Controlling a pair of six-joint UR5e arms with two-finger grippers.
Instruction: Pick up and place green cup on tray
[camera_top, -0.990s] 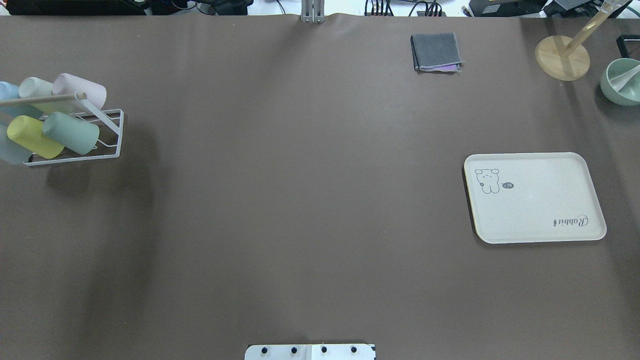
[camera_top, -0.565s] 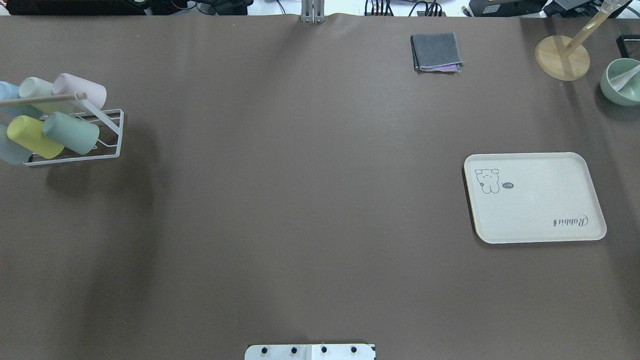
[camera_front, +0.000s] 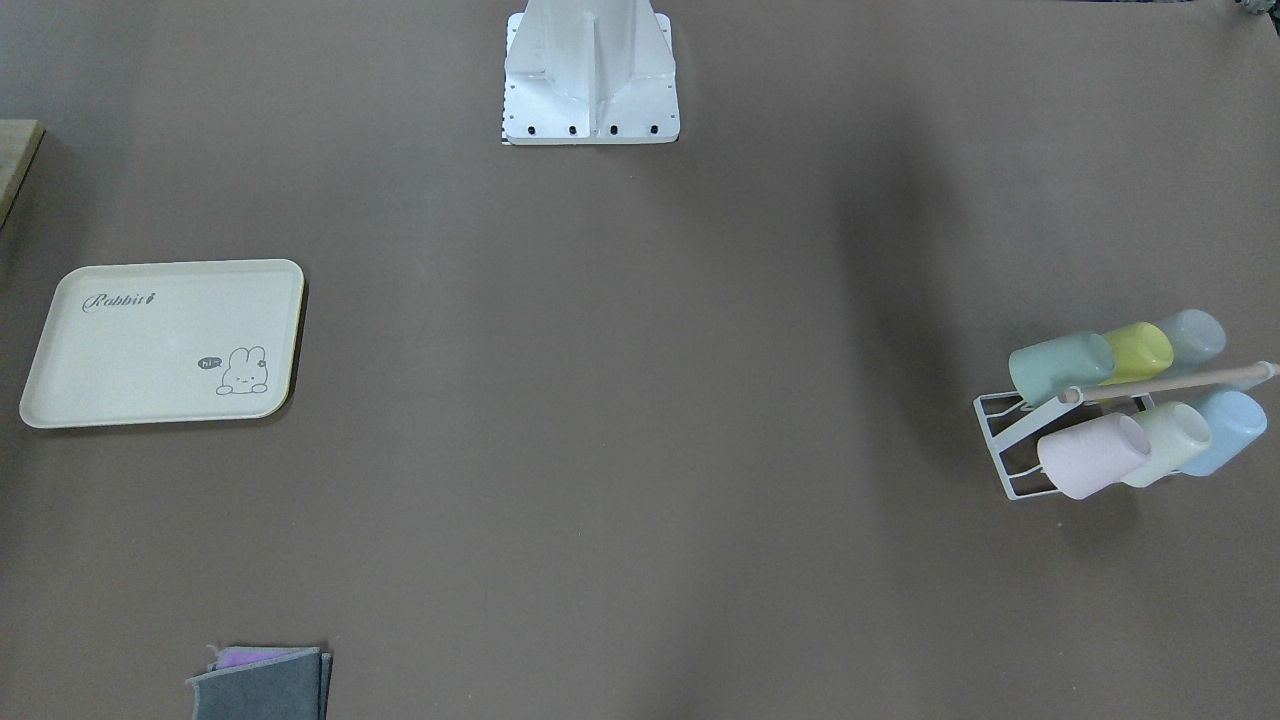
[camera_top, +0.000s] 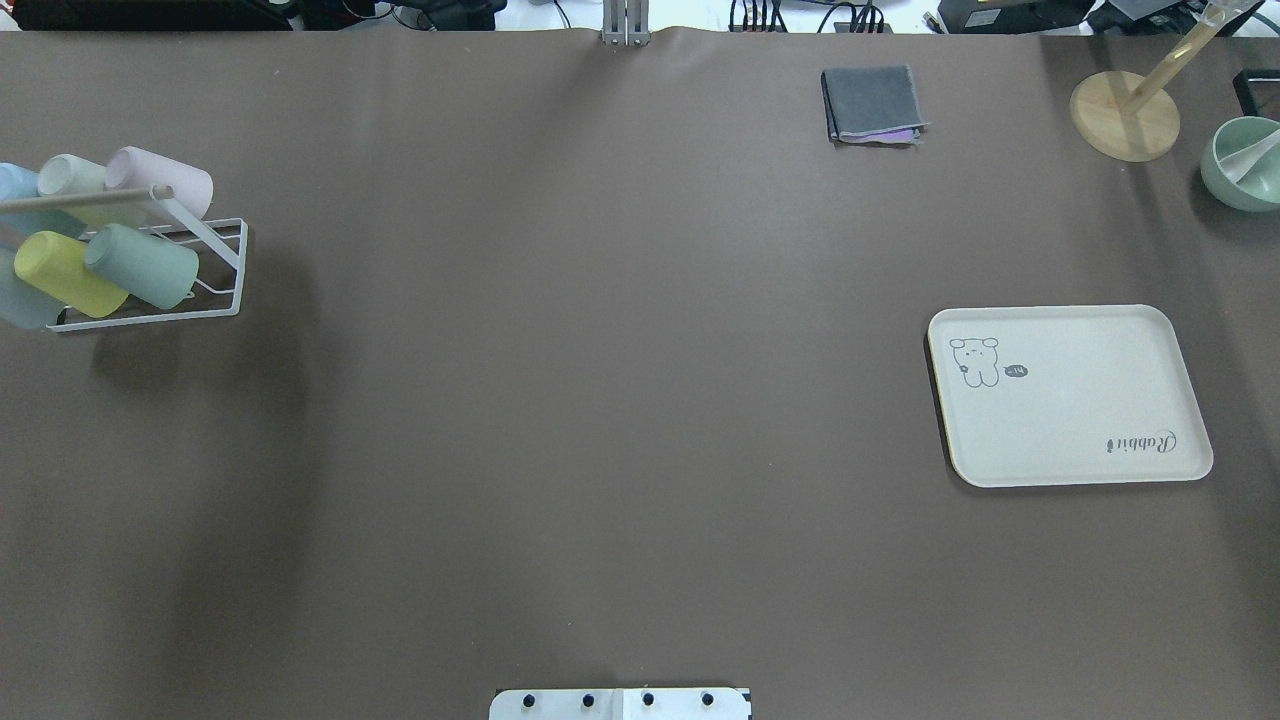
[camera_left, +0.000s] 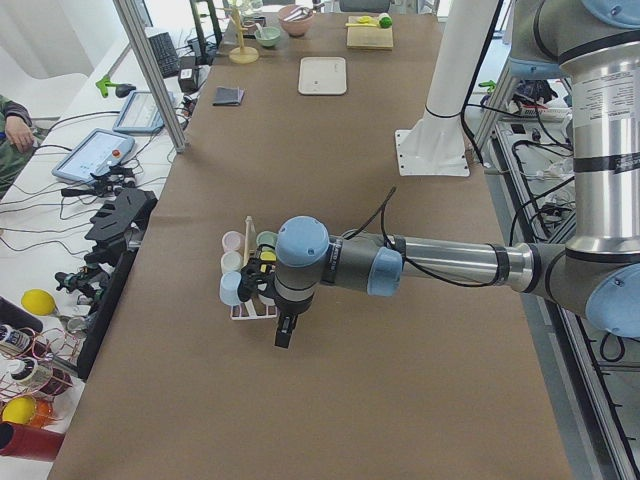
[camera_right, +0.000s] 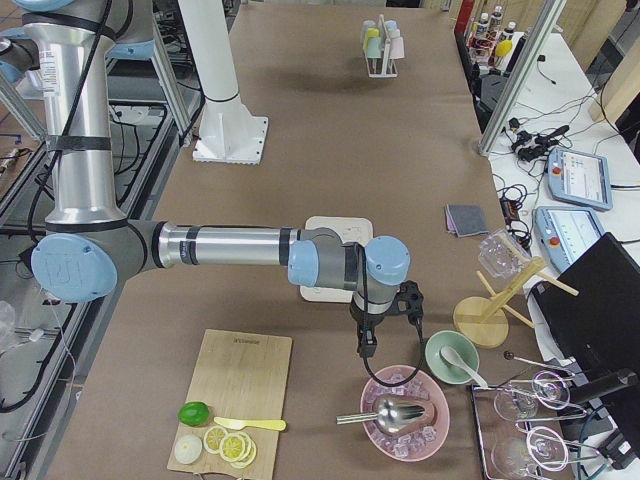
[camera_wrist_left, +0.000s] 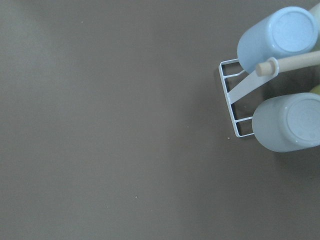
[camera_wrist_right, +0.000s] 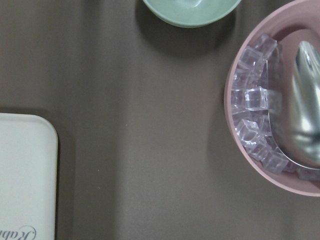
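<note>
The green cup (camera_top: 140, 265) lies on its side in a white wire rack (camera_top: 215, 300) at the table's left, next to a yellow cup (camera_top: 62, 272); it also shows in the front view (camera_front: 1058, 366). The cream tray (camera_top: 1070, 420) with the "Rabbit" script lies bare at the right, also in the front view (camera_front: 130, 350). My left gripper (camera_left: 284, 335) shows only in the left side view, hanging just beside the rack's end. My right gripper (camera_right: 367, 348) shows only in the right side view, between the tray and a pink bowl. I cannot tell whether either is open or shut.
The rack also holds pink (camera_top: 165, 180), cream (camera_top: 70, 177) and light blue (camera_wrist_left: 275, 37) cups. A grey cloth (camera_top: 872, 103), a wooden stand (camera_top: 1125, 115) and a green bowl (camera_top: 1245, 165) sit at the back right. A pink bowl of ice (camera_wrist_right: 270, 105) lies near the right gripper.
</note>
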